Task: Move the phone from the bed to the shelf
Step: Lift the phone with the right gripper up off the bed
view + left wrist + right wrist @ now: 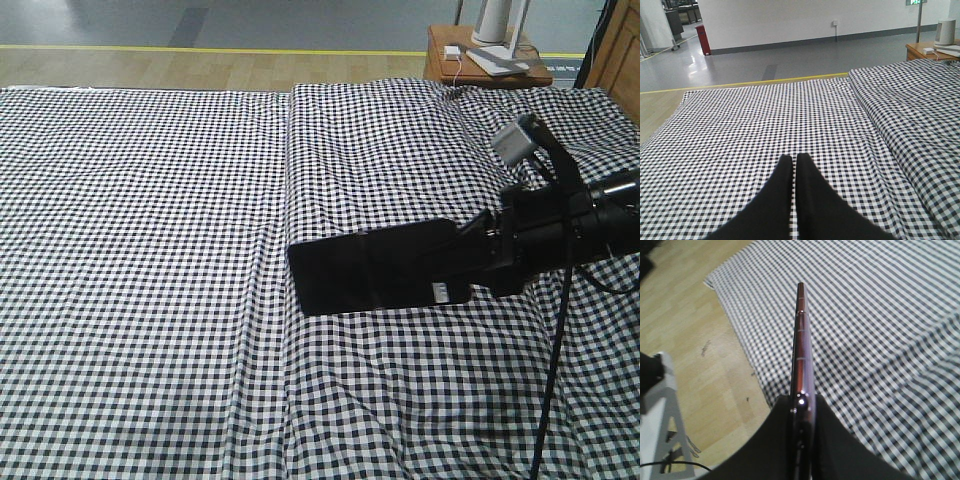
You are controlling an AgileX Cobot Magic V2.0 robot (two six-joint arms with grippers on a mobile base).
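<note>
1. The checked black-and-white bed fills pretty much the whole front view. There's a seam running down the middle, and behind it a strip of wood floor and a yellow line. A small brown table sits just past the far right corner.
2. The phone is a wide glossy black slab, and it isn't lying flat on the cloth. The right gripper has it pinched by one end, the end with the little white sticker.
3. From that grip the phone sticks out sideways towards the seam, over the right half of the bed, broad face to the front camera.
4. The right wrist view shows the slab edge-on. The pinkish metal rim runs straight away from the camera, with a dark finger clamped on each side of it.
5. The left gripper hangs over the other half of the bed with its fingers pressed together, only a thin slit between them and nothing held. It's well apart from the phone.
</note>
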